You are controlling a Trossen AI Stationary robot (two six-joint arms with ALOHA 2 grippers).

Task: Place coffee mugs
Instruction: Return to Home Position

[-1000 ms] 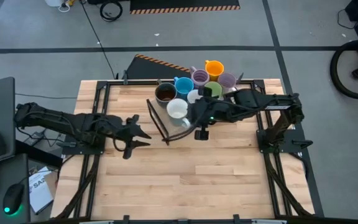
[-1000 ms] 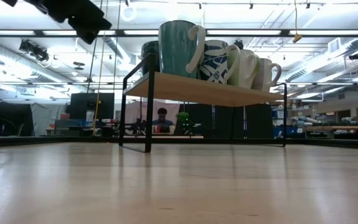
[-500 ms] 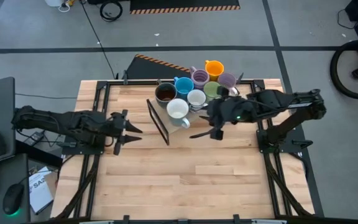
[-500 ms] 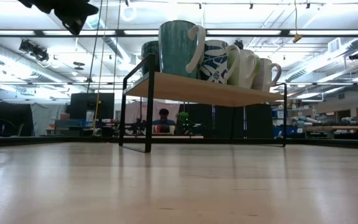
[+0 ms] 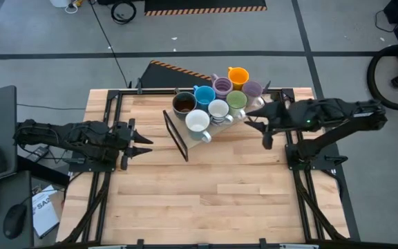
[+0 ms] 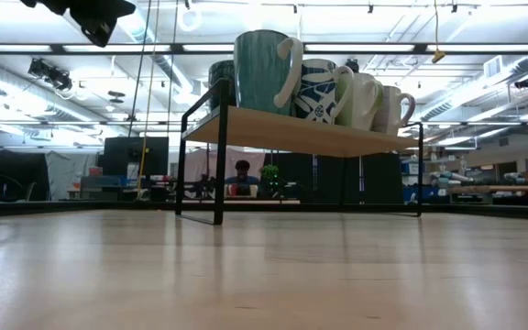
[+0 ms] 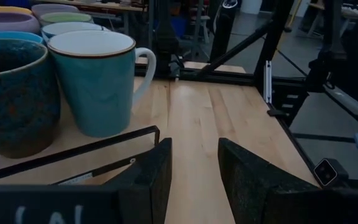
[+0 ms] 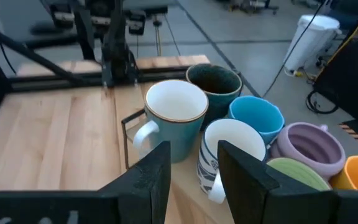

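Coffee mugs (image 5: 218, 108), all 8, are standing bunched on the black-framed shelf (image 6: 291, 134) at the far edge of the desk (image 5: 206, 194), approx. centre. Right claw (image 5: 251, 119) is hovering just beside the shelf w/ fingers spread, gripping nothing. Left claw (image 5: 146, 143) is hanging over the desk's left side, well apart from the mugs, jaws also parted & empty.
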